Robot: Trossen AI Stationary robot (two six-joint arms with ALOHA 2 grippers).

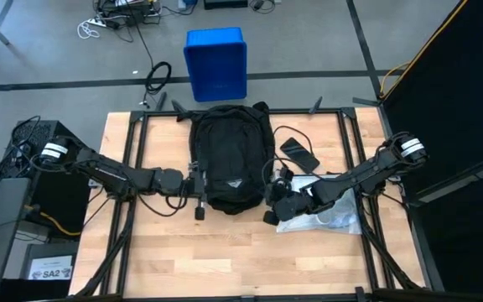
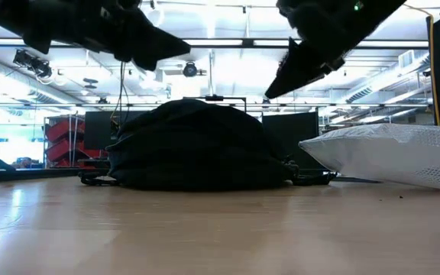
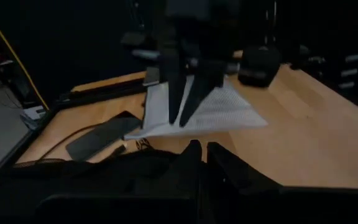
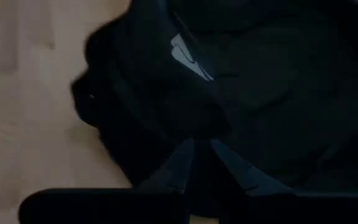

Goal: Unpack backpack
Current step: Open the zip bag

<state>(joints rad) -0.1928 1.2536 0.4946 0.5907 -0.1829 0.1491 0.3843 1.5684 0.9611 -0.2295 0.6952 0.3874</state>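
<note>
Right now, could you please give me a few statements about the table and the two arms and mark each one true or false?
1. The backpack lies near the middle of the table. True.
2. The left gripper hangs wide open far from the backpack. False: its fingers are shut, close against the backpack's side.
3. A white mesh bag lies on the table on the right arm's side. True.
4. The blue bin stands on the table beside the backpack. False: it sits on the floor beyond the table's far edge.
5. A dark flat phone-like device lies next to the backpack, on the right arm's side. True.
6. The right gripper waits at the table's near edge. False: it is at the backpack's side.
</note>
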